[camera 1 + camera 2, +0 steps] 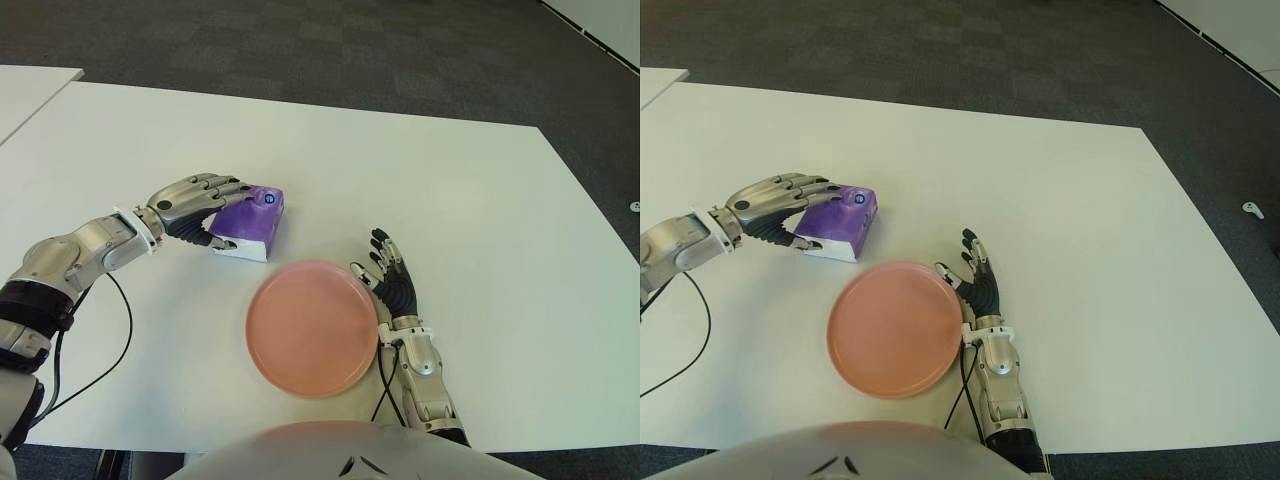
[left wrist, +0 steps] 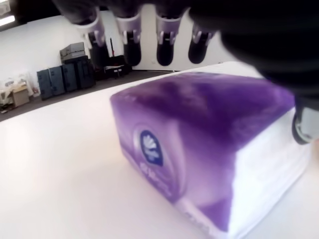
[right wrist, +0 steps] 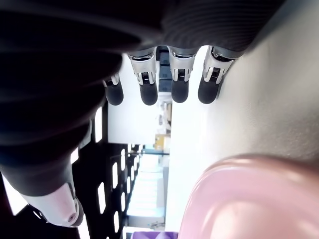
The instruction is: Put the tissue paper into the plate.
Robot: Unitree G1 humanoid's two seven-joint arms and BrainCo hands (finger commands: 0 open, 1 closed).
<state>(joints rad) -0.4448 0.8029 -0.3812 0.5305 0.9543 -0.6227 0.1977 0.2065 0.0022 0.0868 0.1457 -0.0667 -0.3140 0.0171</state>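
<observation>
Bench (image 1: 450, 190): white, carrying everything I am working with.
Plate (image 1: 312, 328): pink, sitting near my front edge, nothing in it.
Tissue pack (image 1: 250, 224): purple, lying on the bench just beyond the plate's left rim.
Left hand (image 1: 197, 203): I am holding it over the pack, fingers draping its top, thumb at its side.
Right hand (image 1: 390, 280): I am keeping it on its edge beside the plate's right rim, fingers spread, holding nothing.
</observation>
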